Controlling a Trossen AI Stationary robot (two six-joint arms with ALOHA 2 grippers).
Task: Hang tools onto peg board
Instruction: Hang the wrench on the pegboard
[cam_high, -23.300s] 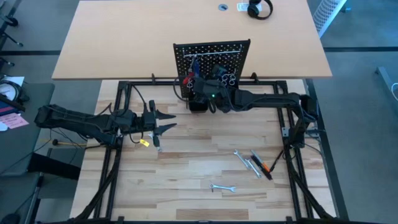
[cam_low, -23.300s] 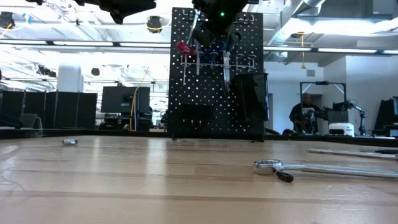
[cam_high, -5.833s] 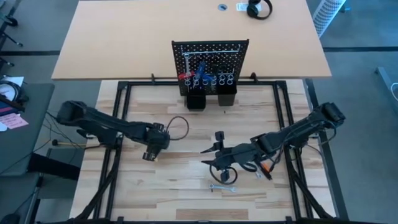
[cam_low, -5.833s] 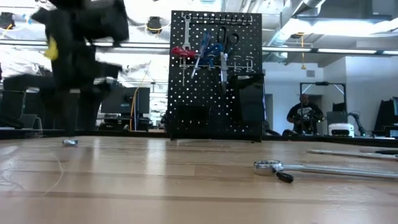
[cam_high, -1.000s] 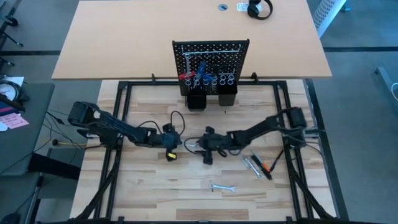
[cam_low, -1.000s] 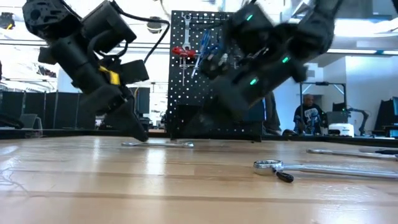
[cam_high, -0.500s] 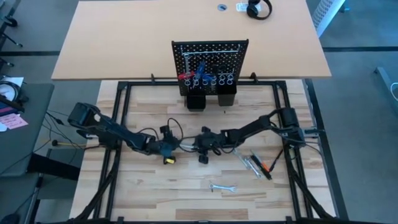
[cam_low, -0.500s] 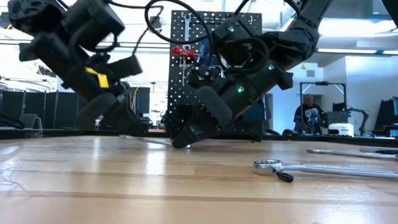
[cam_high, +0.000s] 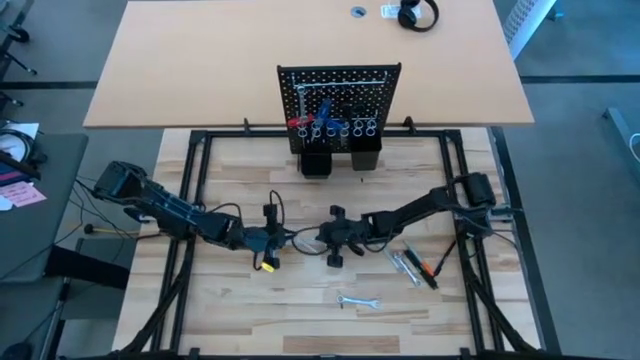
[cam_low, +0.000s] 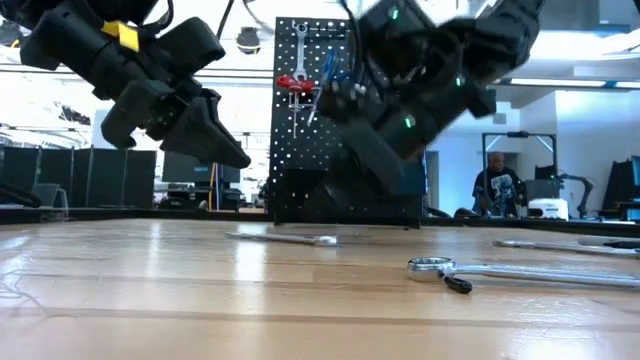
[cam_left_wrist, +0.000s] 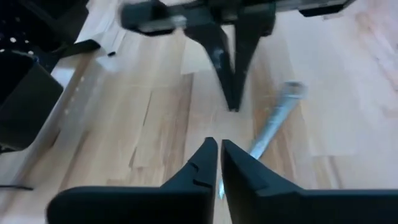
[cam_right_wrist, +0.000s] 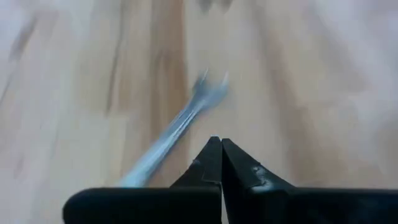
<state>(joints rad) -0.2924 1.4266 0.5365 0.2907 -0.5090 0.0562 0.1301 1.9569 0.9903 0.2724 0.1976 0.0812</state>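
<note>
Both grippers hovering before peg board (cam_high: 338, 95); wrench (cam_low: 283, 238) lying flat, apparently ungripped; left gripper (cam_left_wrist: 218, 163), right gripper (cam_right_wrist: 219, 158) fingers pinched empty; regrasp needed.

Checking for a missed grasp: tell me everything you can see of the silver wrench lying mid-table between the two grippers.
The silver wrench is a slim, bright metal bar lying flat on the wooden table, in front of the peg board. The right wrist view shows a forked open end; the other end is too blurred to make out. It lies between the left gripper and the right gripper. Both are shut, and the wrench runs beside their tips rather than between the fingers, so neither holds it.
</note>
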